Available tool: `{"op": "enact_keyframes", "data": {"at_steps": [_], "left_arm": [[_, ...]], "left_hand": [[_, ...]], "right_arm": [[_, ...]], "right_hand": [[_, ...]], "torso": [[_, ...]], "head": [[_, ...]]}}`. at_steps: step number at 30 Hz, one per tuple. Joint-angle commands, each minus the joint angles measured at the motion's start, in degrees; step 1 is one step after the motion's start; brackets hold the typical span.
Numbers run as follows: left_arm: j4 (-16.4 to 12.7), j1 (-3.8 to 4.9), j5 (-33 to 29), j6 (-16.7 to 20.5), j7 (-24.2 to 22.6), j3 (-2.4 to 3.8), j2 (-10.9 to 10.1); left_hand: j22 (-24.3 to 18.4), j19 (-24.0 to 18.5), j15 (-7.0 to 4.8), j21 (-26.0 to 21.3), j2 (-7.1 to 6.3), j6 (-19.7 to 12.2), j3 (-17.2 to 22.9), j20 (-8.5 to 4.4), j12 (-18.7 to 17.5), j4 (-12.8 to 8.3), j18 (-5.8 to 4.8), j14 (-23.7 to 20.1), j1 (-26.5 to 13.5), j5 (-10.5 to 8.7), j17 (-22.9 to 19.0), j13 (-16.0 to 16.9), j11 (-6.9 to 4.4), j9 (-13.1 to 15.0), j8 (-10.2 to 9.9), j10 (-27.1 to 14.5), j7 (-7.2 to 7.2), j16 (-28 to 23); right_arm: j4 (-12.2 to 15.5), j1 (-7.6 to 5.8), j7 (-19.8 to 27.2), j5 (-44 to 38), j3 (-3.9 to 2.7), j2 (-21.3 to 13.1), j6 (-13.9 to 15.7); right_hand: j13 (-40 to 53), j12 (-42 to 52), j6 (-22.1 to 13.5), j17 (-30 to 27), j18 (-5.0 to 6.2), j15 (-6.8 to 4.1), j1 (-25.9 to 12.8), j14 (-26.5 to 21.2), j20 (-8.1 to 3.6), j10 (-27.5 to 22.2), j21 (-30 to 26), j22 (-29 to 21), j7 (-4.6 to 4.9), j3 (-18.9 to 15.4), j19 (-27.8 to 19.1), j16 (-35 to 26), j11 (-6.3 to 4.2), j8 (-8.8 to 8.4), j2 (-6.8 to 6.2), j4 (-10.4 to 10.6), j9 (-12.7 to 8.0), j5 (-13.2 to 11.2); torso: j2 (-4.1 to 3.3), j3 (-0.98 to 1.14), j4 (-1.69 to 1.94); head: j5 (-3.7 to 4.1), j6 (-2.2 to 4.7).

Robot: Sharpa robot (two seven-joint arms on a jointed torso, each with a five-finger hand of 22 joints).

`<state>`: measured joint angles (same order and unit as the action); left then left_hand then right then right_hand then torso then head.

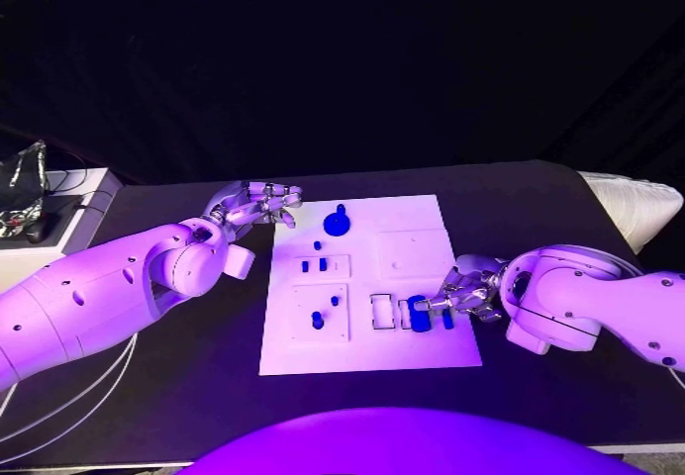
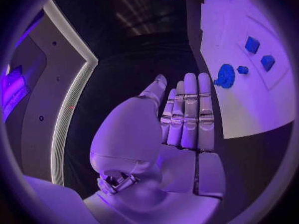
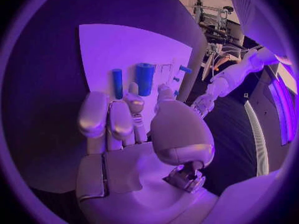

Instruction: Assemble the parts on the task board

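The white task board (image 1: 407, 346) lies mid-table. A blue gear-shaped part (image 1: 337, 222) sits near its far edge, with small blue parts (image 1: 317, 319) in the left-hand recesses. My left hand (image 1: 257, 206) hovers by the board's far left corner, fingers partly curled and together, holding nothing (image 2: 187, 114); the gear (image 2: 224, 76) lies just beyond its fingertips. My right hand (image 1: 468, 290) is at the board's right edge. A thick blue cylinder (image 3: 144, 78) and a thin blue peg (image 3: 117, 83) stand just past its spread fingertips (image 3: 132, 90), with nothing gripped.
A white box (image 1: 79, 188) with a crinkled silver bag (image 1: 22, 168) stands at the table's far left. A pale object (image 1: 636, 203) sits at the far right corner. Thin cables (image 1: 57, 406) trail under my left arm.
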<state>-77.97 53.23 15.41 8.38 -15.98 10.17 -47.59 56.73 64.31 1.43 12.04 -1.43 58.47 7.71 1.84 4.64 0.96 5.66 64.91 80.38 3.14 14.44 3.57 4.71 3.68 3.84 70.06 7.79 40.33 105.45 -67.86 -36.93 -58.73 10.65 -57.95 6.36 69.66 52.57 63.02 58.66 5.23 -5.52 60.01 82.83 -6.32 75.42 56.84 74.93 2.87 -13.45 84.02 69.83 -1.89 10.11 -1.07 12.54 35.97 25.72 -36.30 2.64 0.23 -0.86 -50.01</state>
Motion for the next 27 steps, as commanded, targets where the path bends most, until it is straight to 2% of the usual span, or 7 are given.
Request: {"op": "enact_keyframes", "data": {"at_steps": [1,3,6,10,15,19,27], "left_arm": [[-0.2,-0.01,0.4,-1.5,-0.9,0.05,0.0],[-0.3,-0.01,0.5,-1.7,-0.9,0.05,0.0],[-0.3,-0.01,0.6,-1.8,-0.9,0.05,-0.1],[-0.3,-0.01,0.7,-2.3,-1.1,0.05,-0.1],[-0.4,-0.01,0.7,-2.8,-1.2,0.05,-0.1],[-0.4,-0.01,0.7,-2.9,-1.2,0.05,-0.2],[-0.6,-0.01,0.7,-3.0,-1.2,0.05,-0.4]], "left_hand": [[0.0,-0.1,0.15,-0.1,-0.86,0.0,0.2,-0.21,-0.3,0.1,-0.49,0.2,-0.2,0.06,0.1,0.0,0.17,0.1,-0.1,0.1,0.18,-0.2],[0.0,-0.1,0.15,-0.1,-0.86,0.0,0.2,-0.21,-0.3,0.1,-0.49,0.2,-0.2,0.06,0.1,0.0,0.17,0.1,-0.1,0.1,0.18,-0.2],[0.0,-0.1,0.17,-0.1,-1.04,-0.1,0.5,-0.17,-0.3,0.1,-0.45,0.2,-0.3,0.05,0.1,0.0,0.21,0.1,-0.1,0.0,0.22,-0.2],[0.0,-0.1,0.18,-0.1,-1.12,-0.1,0.5,-0.15,-0.3,0.2,-0.44,0.2,-0.4,0.05,0.1,0.0,0.22,0.1,-0.1,0.0,0.22,-0.2],[0.0,-0.1,0.23,-0.2,-1.25,-0.2,0.5,-0.11,-0.3,0.3,-0.42,0.2,-0.6,0.03,0.1,0.0,0.31,0.1,-0.1,-0.3,0.27,-0.2],[0.0,-0.1,0.23,-0.2,-1.25,-0.2,0.5,-0.11,-0.3,0.3,-0.42,0.2,-0.6,0.03,0.1,0.0,0.31,0.1,-0.1,-0.3,0.27,-0.2],[-0.1,0.0,0.28,-0.2,-1.29,-0.3,0.7,-0.05,-0.3,0.4,-0.36,0.3,-0.6,0.04,0.1,0.1,0.42,0.1,-0.1,-0.6,0.39,-0.3]], "right_arm": [[-0.5,0.57,-1.0,-2.2,0.03,0.7,-1.5],[-0.8,0.91,-1.1,-2.8,0.03,1.2,-1.6],[-1.3,1.26,-1.1,-3.5,0.04,1.7,-1.7],[-1.8,1.61,-1.1,-4.5,0.04,2.3,-1.5],[-2.4,1.87,-1.1,-6.2,0.04,3.1,-1.4],[-3.0,2.32,-1.2,-7.5,0.04,3.9,-1.4],[-4.4,3.17,-1.2,-8.7,0.04,5.3,-1.9]], "right_hand": [[0.1,-0.2,0.2,0.1,-0.81,0.13,-0.1,0.3,0.20,0.4,0.2,7.7,-0.24,0.4,3.4,0.1,-0.09,-0.26,-0.67,0.4,0.3,-0.4],[0.2,-0.4,0.1,0.2,-0.81,0.11,-0.2,0.3,0.16,0.4,0.2,7.7,-0.26,1.2,3.4,0.0,-0.10,-0.39,-1.24,0.7,1.1,-0.5],[0.2,-0.4,0.2,0.3,-0.83,0.11,-0.4,0.4,0.17,0.4,0.3,7.7,-0.28,1.1,3.4,0.0,-0.11,-0.38,-1.40,0.8,1.2,-0.7],[0.3,-0.5,0.2,0.4,-0.87,0.05,-0.9,0.4,0.12,0.4,0.5,7.8,-0.43,2.1,3.4,0.0,-0.19,-0.11,-2.63,2.4,2.5,-1.1],[0.4,-0.5,0.1,0.6,-0.92,0.01,-1.0,0.4,0.08,0.5,0.6,7.8,-0.53,2.4,3.4,0.1,-0.25,0.10,-2.97,2.7,3.6,-1.8],[0.4,-0.6,0.0,0.6,-0.93,-0.02,-1.2,0.4,0.04,0.5,0.7,7.8,-0.58,3.2,3.4,0.0,-0.29,0.16,-3.84,3.3,4.6,-2.1],[0.4,-0.7,0.0,0.5,-0.94,-0.01,-1.2,0.4,0.05,0.4,0.6,7.8,-0.57,3.2,3.4,-0.1,-0.27,0.13,-3.86,3.2,4.8,-2.4]], "torso": [[-0.01,0.05,0.04],[0.03,0.05,-0.02],[0.02,0.05,-0.05],[0.00,0.06,-0.09],[-0.01,0.03,0.01],[-0.03,0.02,0.00],[0.03,-0.04,0.01]], "head": [[-0.18,0.01],[-0.32,0.01],[-0.28,0.01],[-0.23,0.01],[-0.32,0.01],[-0.37,0.01],[-0.44,0.01]]}}
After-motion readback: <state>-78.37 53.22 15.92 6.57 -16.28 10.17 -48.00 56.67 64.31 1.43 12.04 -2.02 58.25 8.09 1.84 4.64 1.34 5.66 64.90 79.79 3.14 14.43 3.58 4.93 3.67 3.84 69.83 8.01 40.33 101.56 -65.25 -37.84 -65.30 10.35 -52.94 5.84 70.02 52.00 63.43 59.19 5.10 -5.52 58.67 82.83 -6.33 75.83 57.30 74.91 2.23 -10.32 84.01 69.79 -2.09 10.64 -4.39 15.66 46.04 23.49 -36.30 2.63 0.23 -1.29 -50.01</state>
